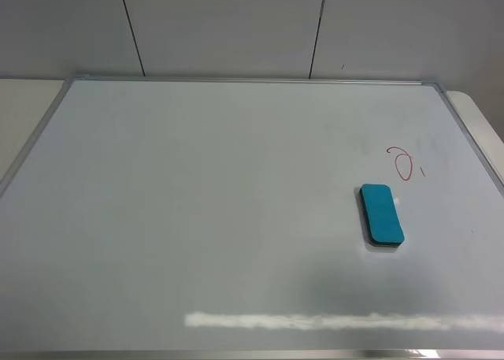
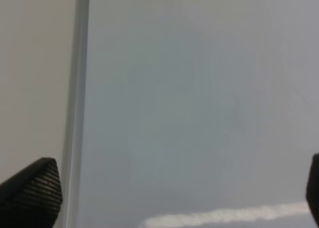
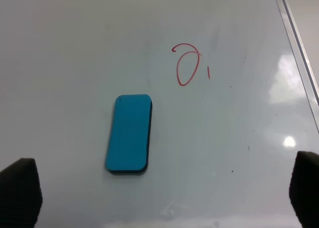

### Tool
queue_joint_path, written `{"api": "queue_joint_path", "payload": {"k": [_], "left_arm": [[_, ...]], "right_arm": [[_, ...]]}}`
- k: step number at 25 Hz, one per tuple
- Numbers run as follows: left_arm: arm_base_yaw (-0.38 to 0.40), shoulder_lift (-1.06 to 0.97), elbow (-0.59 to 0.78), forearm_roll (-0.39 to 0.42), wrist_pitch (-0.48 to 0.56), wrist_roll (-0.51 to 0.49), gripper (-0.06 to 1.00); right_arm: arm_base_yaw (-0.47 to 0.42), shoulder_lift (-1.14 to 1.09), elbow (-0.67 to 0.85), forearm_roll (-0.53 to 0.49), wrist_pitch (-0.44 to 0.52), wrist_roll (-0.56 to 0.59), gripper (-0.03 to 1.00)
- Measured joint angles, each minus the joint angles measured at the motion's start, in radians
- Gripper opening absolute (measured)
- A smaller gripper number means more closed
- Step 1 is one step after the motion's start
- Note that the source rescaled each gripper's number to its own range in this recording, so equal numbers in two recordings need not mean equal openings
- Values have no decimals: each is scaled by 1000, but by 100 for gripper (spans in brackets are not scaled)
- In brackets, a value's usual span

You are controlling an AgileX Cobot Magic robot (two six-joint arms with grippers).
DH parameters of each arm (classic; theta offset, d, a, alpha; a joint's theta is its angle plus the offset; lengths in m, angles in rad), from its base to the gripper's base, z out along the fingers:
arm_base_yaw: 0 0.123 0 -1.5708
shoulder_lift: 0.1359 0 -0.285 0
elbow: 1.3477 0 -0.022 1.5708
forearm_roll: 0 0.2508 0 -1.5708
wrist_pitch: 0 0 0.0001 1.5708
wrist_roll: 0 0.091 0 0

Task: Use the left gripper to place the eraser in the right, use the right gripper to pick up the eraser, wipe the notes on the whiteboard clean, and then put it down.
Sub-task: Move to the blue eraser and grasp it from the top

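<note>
Eraser [image 1: 382, 213], a flat teal-blue oblong block, lies on the right part of the glossy white, silver-framed whiteboard [image 1: 197, 202], just beside the red marker notes [image 1: 403, 164], apart from them. The black left gripper [image 2: 172, 193] and right gripper [image 3: 162, 188] are spread wide, holding nothing.

The wall [image 1: 228, 25] at the rear consists of pale grey matte panels, divided by two thin dark seams [image 1: 131, 29] running slightly off vertical. Below it, the table [image 1: 24, 112] shows an off-white top at both sides — its far right corner [image 1: 472, 108] is rounded. Lighting is even and diffuse. A long white glare streak [image 1: 339, 321] lies along the near side — smaller bright patches [image 3: 286, 76] appear in the right wrist view.
</note>
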Motion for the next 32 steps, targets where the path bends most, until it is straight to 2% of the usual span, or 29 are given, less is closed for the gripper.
{"api": "queue_joint_path", "payload": {"k": [28,32], "left_arm": [[0,0,0,-11,0,0,100],[44,0,0,-11,0,0,100]], "right_arm": [[0,0,0,0,0,0,100],[0,0,0,0,0,0,100]]}}
